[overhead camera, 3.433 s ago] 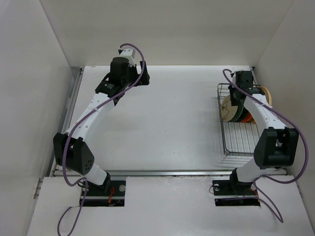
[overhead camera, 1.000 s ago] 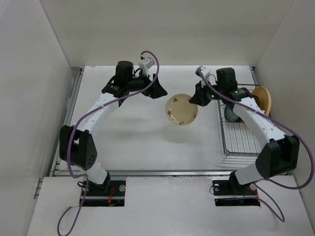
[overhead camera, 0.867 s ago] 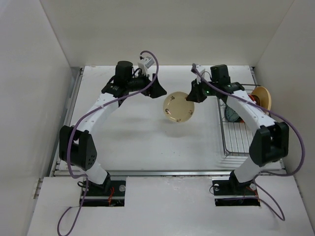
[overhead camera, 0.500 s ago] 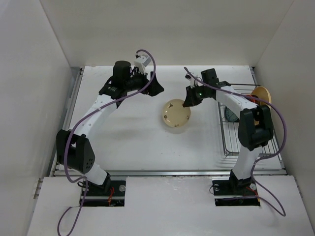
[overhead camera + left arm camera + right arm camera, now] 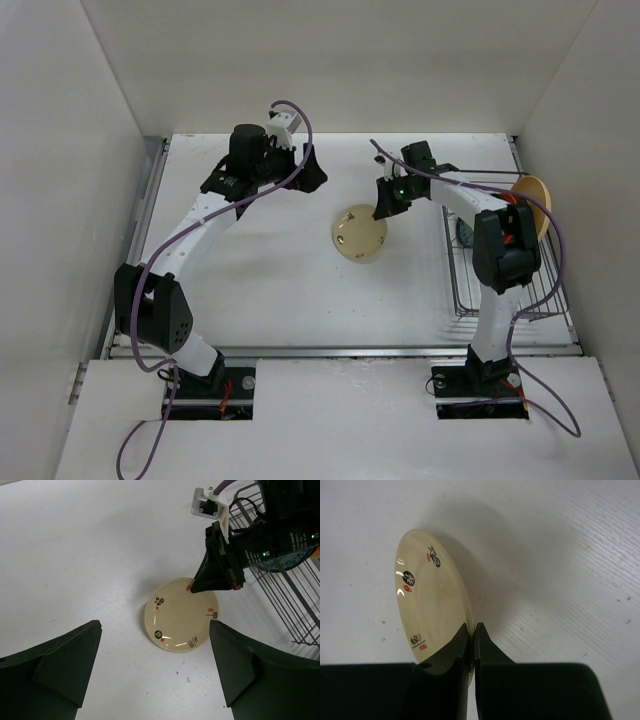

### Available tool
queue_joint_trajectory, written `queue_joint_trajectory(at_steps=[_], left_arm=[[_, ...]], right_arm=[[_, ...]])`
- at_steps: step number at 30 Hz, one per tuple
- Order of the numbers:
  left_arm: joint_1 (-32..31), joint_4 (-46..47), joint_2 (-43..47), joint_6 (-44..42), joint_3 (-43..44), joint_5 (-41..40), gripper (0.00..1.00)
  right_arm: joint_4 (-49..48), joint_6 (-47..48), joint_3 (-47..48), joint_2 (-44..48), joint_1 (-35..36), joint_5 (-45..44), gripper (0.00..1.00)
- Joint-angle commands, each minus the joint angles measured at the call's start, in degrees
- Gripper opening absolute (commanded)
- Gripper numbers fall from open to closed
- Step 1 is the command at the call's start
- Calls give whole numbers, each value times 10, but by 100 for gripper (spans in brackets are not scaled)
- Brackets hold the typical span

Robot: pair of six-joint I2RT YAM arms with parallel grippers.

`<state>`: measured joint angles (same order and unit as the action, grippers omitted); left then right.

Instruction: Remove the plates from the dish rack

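Observation:
The cream plate point(image 5: 359, 234) with small black and red marks is held low over the middle of the table, tilted. My right gripper point(image 5: 384, 208) is shut on its far right rim; in the right wrist view the fingers pinch the rim point(image 5: 471, 626) of the plate point(image 5: 427, 600). My left gripper point(image 5: 311, 176) is open and empty, above and left of the plate point(image 5: 182, 615). The dish rack point(image 5: 470, 290) stands at the right with a tan plate point(image 5: 536, 200) and a teal patterned plate point(image 5: 464, 232) in it. Other plates are hidden behind the right arm.
White walls close in the table on the left, back and right. The rack's wire bars point(image 5: 287, 597) lie just right of the plate in the left wrist view. The right arm's purple cable loops over the rack.
My right gripper has carried the cream plate left from the rack and lowered it towards the table's middle. My left gripper has drawn back a little to the left.

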<state>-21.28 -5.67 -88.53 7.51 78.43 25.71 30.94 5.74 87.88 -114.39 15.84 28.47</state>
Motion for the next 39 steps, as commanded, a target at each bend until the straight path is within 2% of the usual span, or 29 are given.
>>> queue_joint_trajectory(at_steps=[1,7,9,13,14,24,26,29,33,34,36,37,39], left_arm=[[-1,8,30,-2,9,-16,87],[-1,2,30,-2,15,-16,100],[-1,2,30,-2,15,-16,100],[-1,2,30,-2,15,-22,100],[-1,2,30,-2,15,-22,100],[-1,2,35,-2,15,-22,100],[-1,2,35,-2,15,-22,100],[-1,2,35,-2,15,-22,100],[-1,2,35,3,15,-22,100],[-1,2,35,3,15,-22,100],[-1,2,35,3,15,-22,100],[-1,-3,35,3,15,-22,100],[-1,-3,35,3,20,-22,100]], right_arm=[[4,-15,32,-6,4,-28,0],[11,-20,37,-23,4,-52,0],[11,-20,42,-29,4,-58,3],[16,-20,42,-35,4,-63,21],[21,-20,42,-35,4,-69,31],[26,-20,48,-40,4,-88,61],[32,-20,48,-33,4,-88,62],[32,-14,53,7,4,-137,64],[-12,13,32,131,4,-228,64],[-26,21,9,193,12,-253,64],[-87,51,-26,256,25,-351,64],[-115,66,-74,314,39,-389,64],[-168,104,-121,358,39,-498,68]])
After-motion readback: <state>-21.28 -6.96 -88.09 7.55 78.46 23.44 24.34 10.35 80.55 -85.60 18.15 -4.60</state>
